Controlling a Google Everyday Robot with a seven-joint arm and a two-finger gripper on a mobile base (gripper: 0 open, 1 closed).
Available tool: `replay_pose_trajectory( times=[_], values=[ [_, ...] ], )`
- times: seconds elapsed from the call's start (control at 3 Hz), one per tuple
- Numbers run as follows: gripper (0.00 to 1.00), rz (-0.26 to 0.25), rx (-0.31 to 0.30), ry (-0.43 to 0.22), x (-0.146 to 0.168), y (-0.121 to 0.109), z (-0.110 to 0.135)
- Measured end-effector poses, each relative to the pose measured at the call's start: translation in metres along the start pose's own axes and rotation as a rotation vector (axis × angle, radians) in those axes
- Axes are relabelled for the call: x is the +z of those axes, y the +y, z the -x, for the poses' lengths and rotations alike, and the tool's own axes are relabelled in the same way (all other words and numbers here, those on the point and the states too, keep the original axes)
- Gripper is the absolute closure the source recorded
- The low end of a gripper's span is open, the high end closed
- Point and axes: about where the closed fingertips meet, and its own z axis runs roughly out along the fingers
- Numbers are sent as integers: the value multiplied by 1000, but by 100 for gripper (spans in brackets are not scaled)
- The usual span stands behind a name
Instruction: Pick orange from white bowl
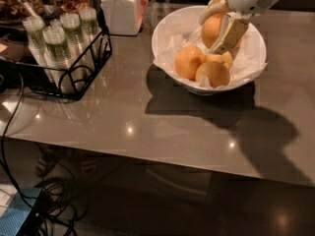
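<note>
The white bowl [167, 31] stands on the table at the upper right, lined with crumpled white paper. It holds several oranges, among them one at its left [188, 61] and one at its front [212, 74]. My gripper [216, 31] reaches in from the top right. Its pale fingers [228, 35] are shut on an orange [211, 29], held above the others over the bowl.
A black wire rack [74, 68] with several green-capped bottles stands at the left. A white square jar [122, 11] stands behind it, left of the bowl. Cables [15, 132] hang off the table's left edge to the floor.
</note>
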Motion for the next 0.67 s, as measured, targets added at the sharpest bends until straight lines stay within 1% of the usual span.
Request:
replay_pose_trajectory(
  times=[0.33, 0.67],
  values=[
    [100, -76, 51, -130, -26, 29, 8],
    [100, -154, 118, -266, -42, 63, 11]
  ],
)
